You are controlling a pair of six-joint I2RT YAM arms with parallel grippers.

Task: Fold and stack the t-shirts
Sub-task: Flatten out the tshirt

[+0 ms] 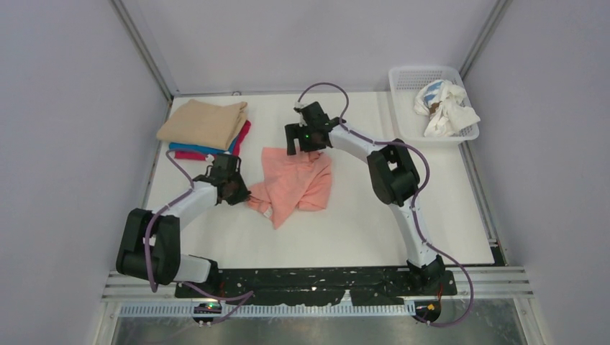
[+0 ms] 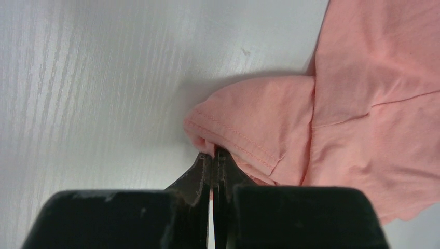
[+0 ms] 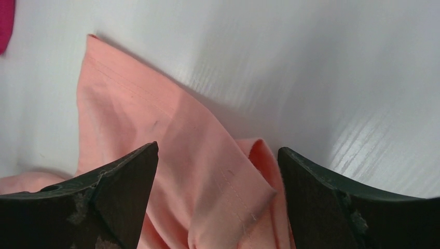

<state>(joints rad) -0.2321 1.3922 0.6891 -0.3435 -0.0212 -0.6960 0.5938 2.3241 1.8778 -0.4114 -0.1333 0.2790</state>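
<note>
Four shirts share my counter [image 1: 374, 230] outside the basket, and only one is unfolded. The salmon-pink shirt [image 1: 298, 183] lies crumpled at the middle of the overhead view, bunched and partly doubled over itself. At the upper left sits the folded stack [image 1: 216, 133]: the tan shirt [image 1: 201, 118] on top, with the bright blue shirt [image 1: 216, 149] and the magenta shirt [image 1: 188, 154] showing at its edges below. My right hand [image 3: 218, 155] hangs with its fingers spread wide above the pink shirt's upper edge, holding nothing. A stitched hem and a small folded corner lie between those fingers. My left hand [image 2: 212, 158] is pinched tight on a thin hemmed fold, a sleeve by the look of it, at the shirt's left edge.

I judge the main risk to be that left pinch. It holds little cloth, close to the hem, so a firm pull could let the cloth slip out. If my right hand closes where it is, it may take two layers, the hem and the corner beside it, and the shirt would then lift twisted rather than flat. Pulling my two hands apart unevenly could drag the bunch toward the nearby stack and nudge the tan shirt askew.
</note>
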